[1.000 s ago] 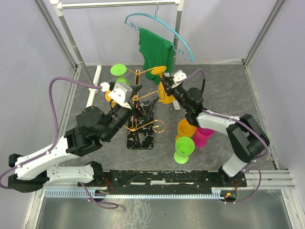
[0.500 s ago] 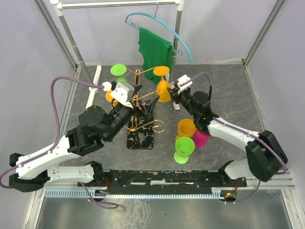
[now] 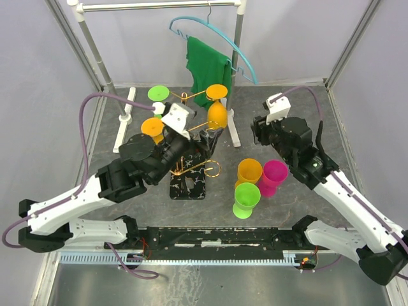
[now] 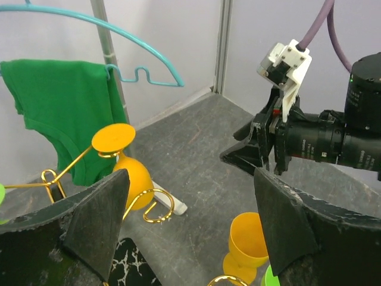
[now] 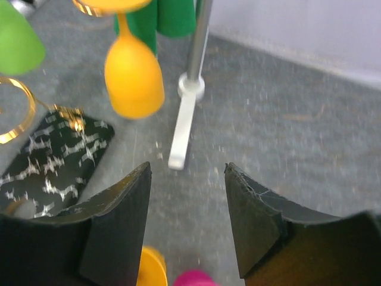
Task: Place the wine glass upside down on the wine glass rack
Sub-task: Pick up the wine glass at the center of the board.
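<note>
Black left pincer (image 4: 189,196), right pincer (image 5: 187,185) agape

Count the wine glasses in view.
6. Three hang upside down on the rack: rear green glass, left orange glass, right orange glass. Three stand upright beside its base: standing orange glass, pink glass, front green glass. The left arm may hide others.

Green shirt (image 3: 205,67) on teal hanger (image 3: 220,33) — hanger hooked over white clothes rail (image 3: 159,6), grey table (image 3: 357,127) beneath.
</note>
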